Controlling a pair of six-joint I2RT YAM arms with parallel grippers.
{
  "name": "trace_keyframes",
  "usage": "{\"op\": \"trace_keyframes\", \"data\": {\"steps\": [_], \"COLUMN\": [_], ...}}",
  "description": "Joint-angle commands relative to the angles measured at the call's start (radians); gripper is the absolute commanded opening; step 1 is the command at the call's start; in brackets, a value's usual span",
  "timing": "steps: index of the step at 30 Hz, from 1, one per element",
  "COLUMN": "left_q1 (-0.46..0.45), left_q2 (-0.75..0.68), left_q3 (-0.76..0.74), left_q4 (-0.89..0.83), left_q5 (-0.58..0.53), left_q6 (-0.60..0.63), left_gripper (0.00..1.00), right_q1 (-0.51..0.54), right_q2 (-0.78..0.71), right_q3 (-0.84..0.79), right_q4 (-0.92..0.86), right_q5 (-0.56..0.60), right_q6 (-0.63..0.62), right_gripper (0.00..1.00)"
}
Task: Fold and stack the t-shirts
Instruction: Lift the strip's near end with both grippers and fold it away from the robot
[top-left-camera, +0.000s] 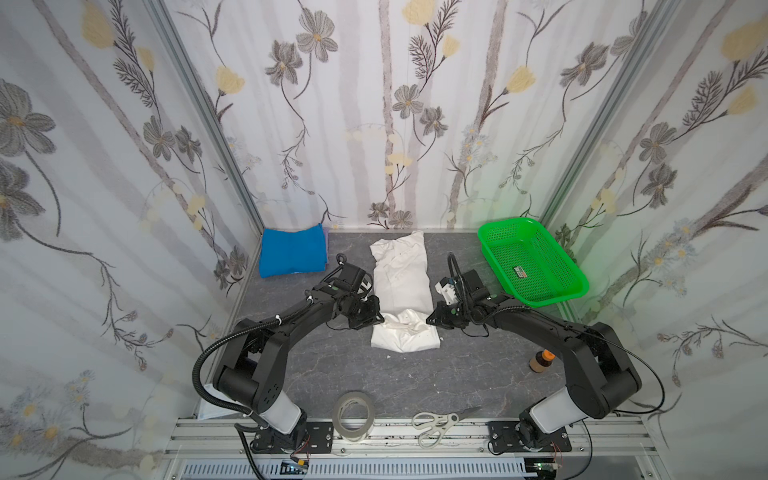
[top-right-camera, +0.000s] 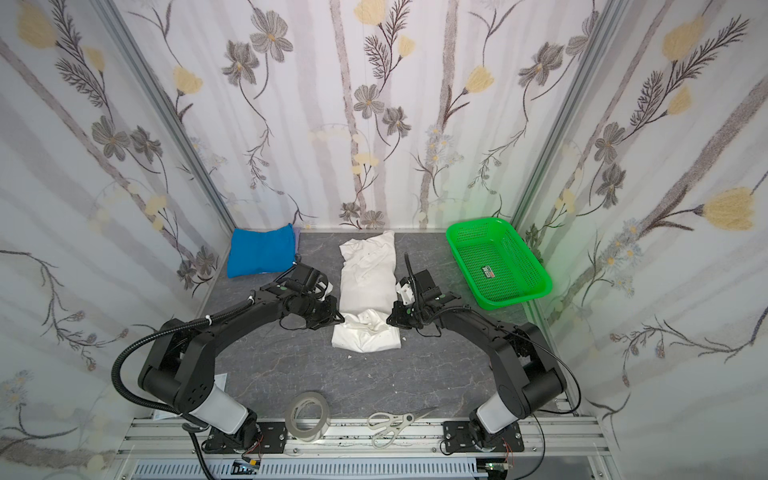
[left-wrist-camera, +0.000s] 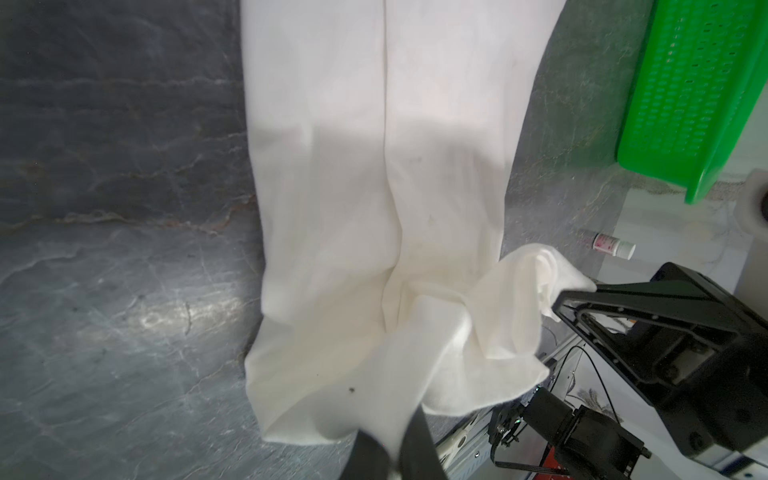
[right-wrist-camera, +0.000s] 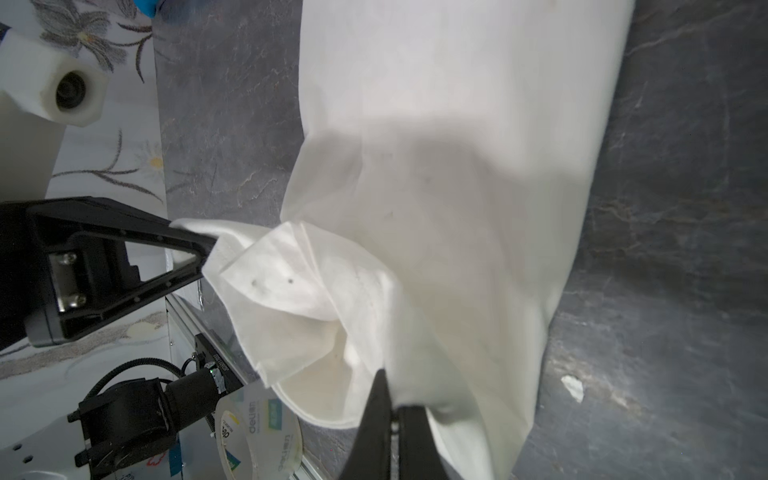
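A white t-shirt (top-left-camera: 401, 282) (top-right-camera: 368, 282) lies in the middle of the grey table as a long, narrow strip running front to back. Its near end is bunched and raised. My left gripper (top-left-camera: 380, 314) (left-wrist-camera: 395, 440) is shut on the near left corner of the cloth (left-wrist-camera: 374, 166). My right gripper (top-left-camera: 429, 319) (right-wrist-camera: 392, 411) is shut on the near right corner (right-wrist-camera: 457, 166). Each wrist view also shows the opposite gripper pinching its corner. A blue folded t-shirt (top-left-camera: 293, 251) (top-right-camera: 262, 251) rests at the back left corner, apart from both grippers.
A green mesh basket (top-left-camera: 552, 301) stands at the back right, flat on the table and turned at an angle. A tape roll (top-left-camera: 354, 415) and scissors (top-left-camera: 436, 422) lie at the front edge. A small brown bottle (top-left-camera: 540, 360) stands by the right arm's base.
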Motion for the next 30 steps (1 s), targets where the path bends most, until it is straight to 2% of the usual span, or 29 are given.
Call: {"op": "trace_keyframes", "data": {"steps": [1,3,4,6,8,10,11,19,25,30], "left_q1": [0.033,0.054,0.063,0.086,0.1,0.116,0.124,0.158,0.144,0.12], "left_q2": [0.064,0.128,0.157,0.225,0.234,0.193,0.171,0.091,0.092,0.151], "left_q3": [0.071,0.144,0.179,0.256,0.285,0.264,0.251,0.162,0.061,0.08], "left_q4": [0.03,0.029,0.027,0.021,0.042,0.1,0.12,0.13,0.184,0.241], "left_q5": [0.028,0.029,0.024,0.052,0.076,0.064,0.059,0.106,0.129,0.07], "left_q6": [0.019,0.028,0.03,0.027,0.021,0.002,-0.001,0.028,0.033,0.085], "left_gripper": [0.0,0.0,0.02,0.48,0.73,0.91,0.99,1.0,0.99,0.8], "right_q1": [-0.042,-0.075,-0.086,-0.1,-0.101,-0.1,-0.101,-0.1,-0.099,-0.113], "right_q2": [0.077,0.145,0.177,0.24,0.222,0.153,0.12,0.028,0.082,0.167], "right_q3": [0.081,0.165,0.203,0.299,0.313,0.275,0.261,0.106,0.096,0.157], "right_q4": [0.04,0.036,0.03,-0.024,-0.025,0.018,0.026,0.042,0.067,0.065], "right_q5": [-0.041,-0.049,-0.052,-0.052,-0.021,0.015,0.043,0.077,0.119,0.148], "right_q6": [-0.039,-0.044,-0.047,-0.062,-0.072,-0.074,-0.077,-0.098,-0.123,-0.158], "right_gripper": [0.0,0.0,0.04,0.42,0.6,0.81,0.83,0.84,0.75,0.58]}}
